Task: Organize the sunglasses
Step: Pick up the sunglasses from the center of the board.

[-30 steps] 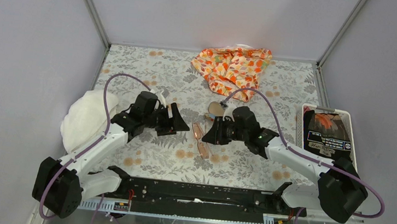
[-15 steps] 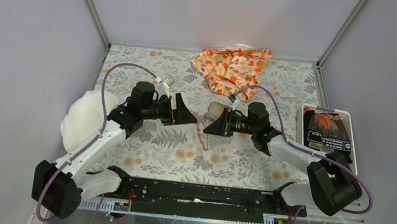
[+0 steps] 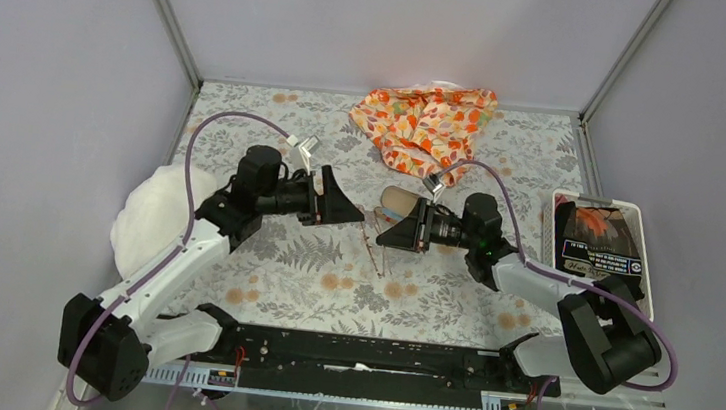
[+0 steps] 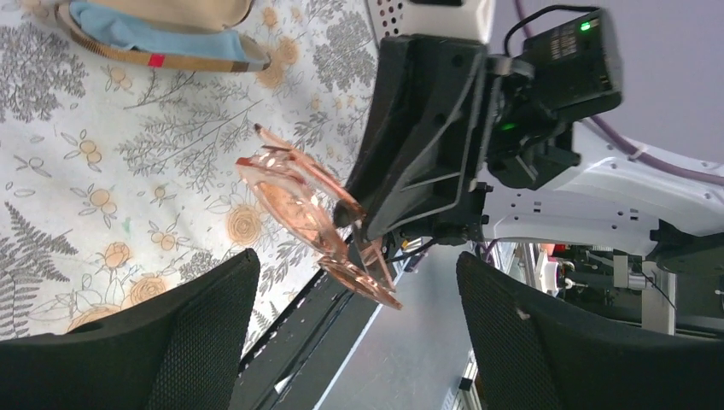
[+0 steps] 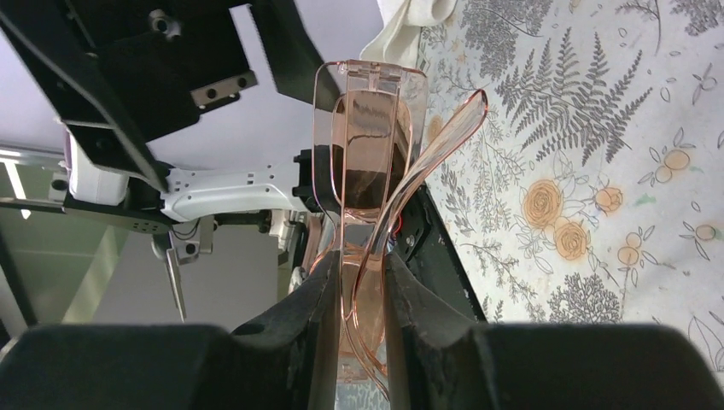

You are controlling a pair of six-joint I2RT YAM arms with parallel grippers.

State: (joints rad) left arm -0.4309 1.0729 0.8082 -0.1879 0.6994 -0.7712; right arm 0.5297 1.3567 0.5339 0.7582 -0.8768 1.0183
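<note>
The sunglasses (image 3: 376,251), with a thin translucent orange-pink frame, hang clamped in my right gripper (image 3: 388,238) just above the table's middle. In the right wrist view my right gripper (image 5: 359,278) is shut on the folded frame (image 5: 369,145), which sticks out past the fingertips. My left gripper (image 3: 342,209) is open and empty, facing the right one from the left. In the left wrist view the sunglasses (image 4: 300,209) sit just ahead of my open left gripper (image 4: 357,260). The open brown plaid case (image 3: 403,201) with a blue cloth (image 4: 145,30) lies just behind them.
An orange floral cloth (image 3: 427,121) lies at the back centre. A white towel (image 3: 150,217) is bunched at the left edge. A white basket (image 3: 553,213) holding a dark packet stands at the right edge.
My right gripper has closed on the sunglasses and raised them off the table, turning towards the left arm. My left gripper has moved back and right, towards the sunglasses.
</note>
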